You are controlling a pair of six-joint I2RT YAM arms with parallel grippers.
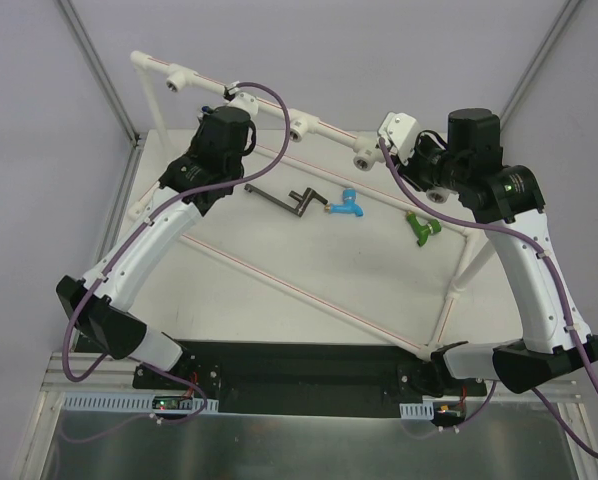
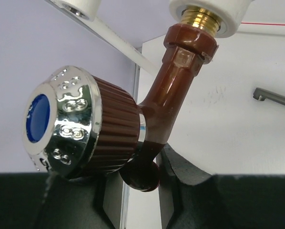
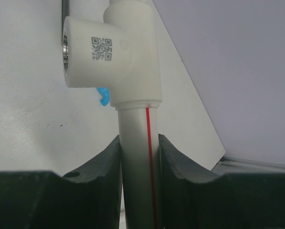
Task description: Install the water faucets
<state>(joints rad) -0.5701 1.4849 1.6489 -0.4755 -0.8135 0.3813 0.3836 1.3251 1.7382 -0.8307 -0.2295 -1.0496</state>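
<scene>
Starting near: white surface (image 1: 239,320) with a white pipe frame (image 1: 309,297) standing on it, thin red stripes along the pipes.

Further in, lying loose mid-surface, left to right: a dark metal faucet (image 1: 291,200), the blue faucet (image 1: 346,206) just right of it, then the green faucet (image 1: 420,229) further right, close to the right arm.

Up at the far rail, left side: left hand (image 2: 147,183) clamped on the lower spout end of the red-brown faucet (image 2: 173,95), pinching it between both fingers. Brass thread (image 2: 198,16) of that faucet sitting partway inside a white socket (image 2: 223,19) of the frame, with a few turns showing. Chunky ribbed knob (image 2: 76,126) sticking out sideways, with a shiny chrome ring and a blue disc in the middle. Some embossed marks on the ring, can't really read them.

Far right: right hand (image 3: 139,152) closed snug around a red-striped pipe of the frame, just below a tee fitting (image 3: 128,57). Black QR code (image 3: 101,48) printed on the tee. Metal-lined side mouth on the same fitting, and a bit of the blue faucet peeking out from behind it in the wrist view.
</scene>
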